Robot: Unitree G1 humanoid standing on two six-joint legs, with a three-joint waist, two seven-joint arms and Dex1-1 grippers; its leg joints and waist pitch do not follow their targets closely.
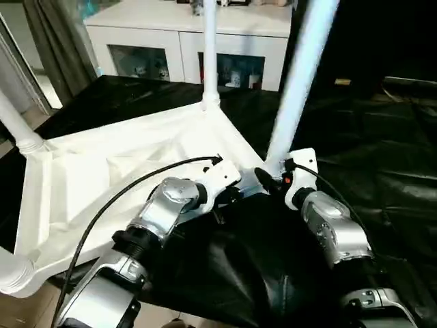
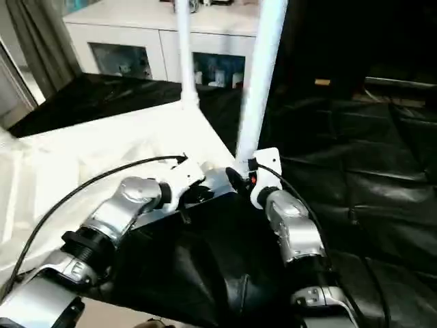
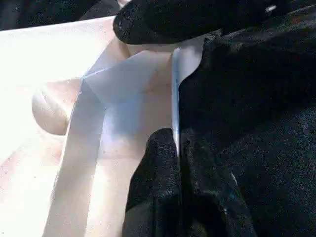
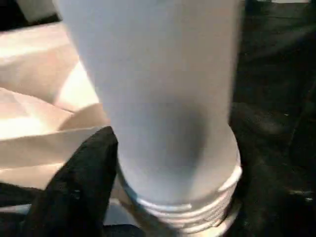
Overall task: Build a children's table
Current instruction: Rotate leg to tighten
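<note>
- Our two silver forearms fill the lower part of the head view, reaching up toward the middle of the frame over the black sheet (image 1: 382, 164) that covers the work surface
- We have the left gripper (image 1: 222, 195) at the near edge of the upturned tabletop (image 1: 102, 184); in the left wrist view its black fingers (image 3: 158, 187) pinch the thin white rim between them
- We hold the right gripper (image 1: 270, 179) against the base of the nearest leg (image 1: 297, 82), which leans toward the upper right of the frame; in the right wrist view one black finger (image 4: 74, 192) presses on its threaded end, and we cannot tell how wide the grip stands
- Tabletop lies ribbed side up across the left and centre, with another leg (image 1: 209, 51) upright at its far corner and further legs at the left edge
- White cabinet (image 1: 184, 41) with glass fronts sits along the top
</note>
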